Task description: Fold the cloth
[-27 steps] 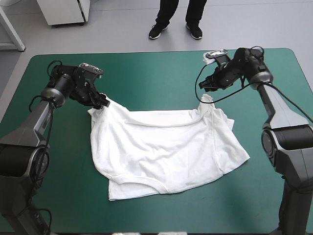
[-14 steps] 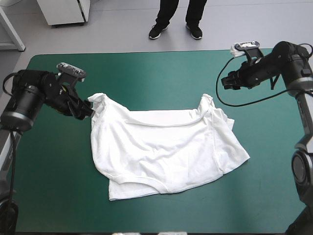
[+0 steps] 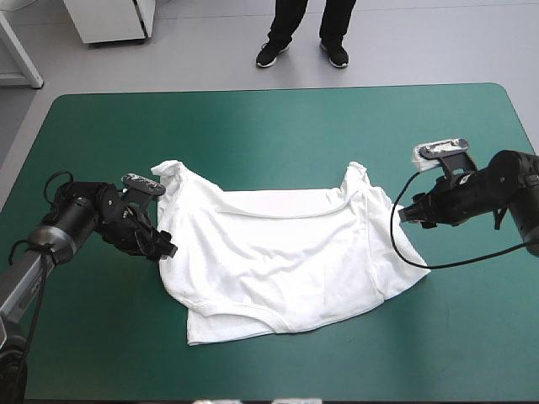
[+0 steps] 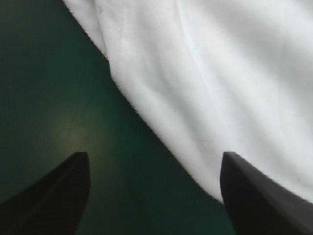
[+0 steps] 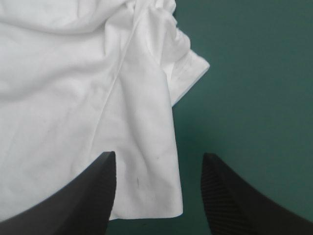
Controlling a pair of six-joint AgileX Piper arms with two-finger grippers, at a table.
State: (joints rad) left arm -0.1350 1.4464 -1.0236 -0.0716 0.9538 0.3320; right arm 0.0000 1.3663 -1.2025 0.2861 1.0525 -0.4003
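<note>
Apparently poised to grasp its sides, left gripper (image 3: pixel 166 249) and right gripper (image 3: pixel 405 215) flanked the shirt (image 3: pixel 286 252) mid-frame, open and empty.

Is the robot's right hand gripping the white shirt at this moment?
No, the right hand is partly open, and the edge of the T-shirt just lies loose in the gap, not pinched.

The T-shirt (image 3: pixel 286 261) is soft, matt, creased white cloth; the teal-green cover (image 3: pixel 278 135) looks smooth, faintly glossy, perhaps vinyl.
</note>
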